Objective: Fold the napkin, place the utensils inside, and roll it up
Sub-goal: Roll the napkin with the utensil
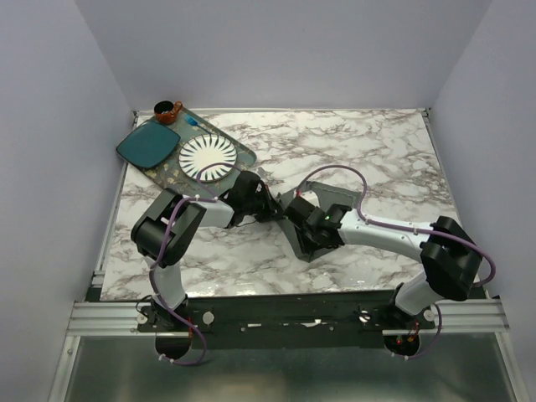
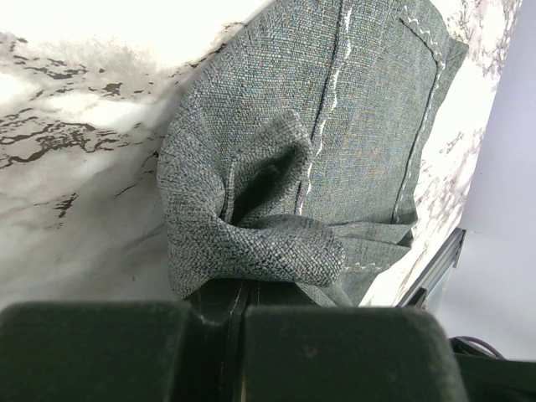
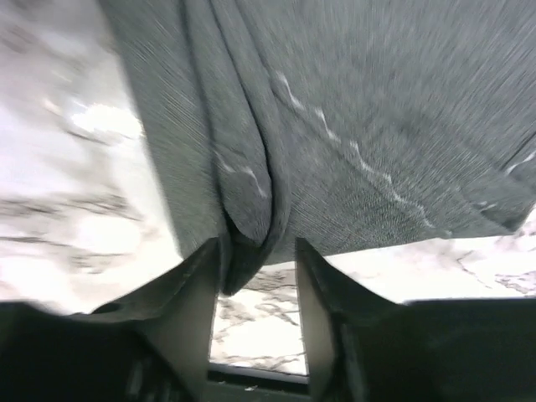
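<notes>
The dark grey napkin (image 1: 295, 205) lies bunched on the marble table between my two grippers. My left gripper (image 1: 261, 203) is shut on its left edge. In the left wrist view the cloth (image 2: 360, 126) puckers into a fold right at the closed fingertips of that gripper (image 2: 239, 301). My right gripper (image 1: 308, 228) is over the napkin's front edge. Its jaws (image 3: 258, 260) stand apart, with a hanging fold of napkin (image 3: 377, 126) resting against the left finger and bare table showing in the gap. A blue utensil is on the tray.
A dark tray (image 1: 243, 155) at the back left carries a teal square plate (image 1: 146, 144) and a white ribbed plate (image 1: 207, 157); a brown cup (image 1: 167, 110) sits behind them. Marble table (image 1: 377, 159) stretches right; walls enclose three sides.
</notes>
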Motion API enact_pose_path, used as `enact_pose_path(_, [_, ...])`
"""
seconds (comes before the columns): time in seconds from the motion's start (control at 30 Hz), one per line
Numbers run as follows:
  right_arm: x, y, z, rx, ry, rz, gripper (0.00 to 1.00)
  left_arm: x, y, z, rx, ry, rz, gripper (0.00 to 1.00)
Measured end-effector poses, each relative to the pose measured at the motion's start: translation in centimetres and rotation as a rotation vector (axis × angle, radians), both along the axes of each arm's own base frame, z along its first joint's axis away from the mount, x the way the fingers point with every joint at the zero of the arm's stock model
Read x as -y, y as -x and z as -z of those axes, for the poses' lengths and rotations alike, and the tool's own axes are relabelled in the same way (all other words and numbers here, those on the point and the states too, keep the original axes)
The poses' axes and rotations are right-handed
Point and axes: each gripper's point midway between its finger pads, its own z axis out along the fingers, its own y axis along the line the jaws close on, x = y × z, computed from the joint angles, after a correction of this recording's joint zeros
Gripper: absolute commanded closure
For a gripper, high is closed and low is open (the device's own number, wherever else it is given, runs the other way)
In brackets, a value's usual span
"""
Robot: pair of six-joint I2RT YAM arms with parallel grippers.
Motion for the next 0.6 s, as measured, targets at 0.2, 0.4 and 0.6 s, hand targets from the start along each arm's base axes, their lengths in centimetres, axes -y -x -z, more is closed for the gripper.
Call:
enact_pose_path(0.2, [-3.1,-2.9,-5.8,0.106,-0.069,-0.068,0.55,0.0,0.0,0.0,-0.001,0.001,0.0,1.0])
enact_pose_path(0.4, [-5.0,-4.4,-6.1,0.151,-0.089,-0.138,0.77,0.0,0.0,0.0,-0.004,0.005,0.001,1.0])
enact_pose_path(0.6, [-7.1,-5.5,-2.9,0.131,-0.074,-0.189,0.77,0.0,0.0,0.0,-0.009,0.011,0.001,1.0])
